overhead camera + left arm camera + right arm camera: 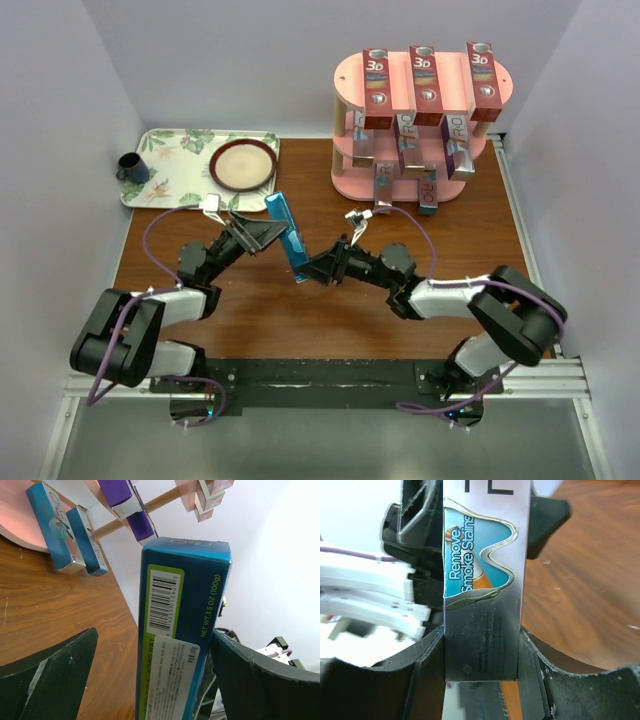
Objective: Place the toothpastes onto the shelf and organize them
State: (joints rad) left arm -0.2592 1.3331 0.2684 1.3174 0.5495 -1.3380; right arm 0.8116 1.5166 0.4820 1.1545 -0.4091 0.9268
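While the other toothpaste cartons [418, 85] stand on the pink shelf [345, 85], I judge one left: teal-blue toothpaste carton [288, 235] clamped in right claw [482, 645], left claw [155, 670] spread apart.

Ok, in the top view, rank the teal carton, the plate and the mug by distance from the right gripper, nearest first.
1. teal carton: clamped in the right gripper.
2. plate: ahead-left, on the tray.
3. mug: tray's left edge, farthest.

Carton [288, 238] at centre; shelf [345, 85] behind right, tray [185, 165] behind left.
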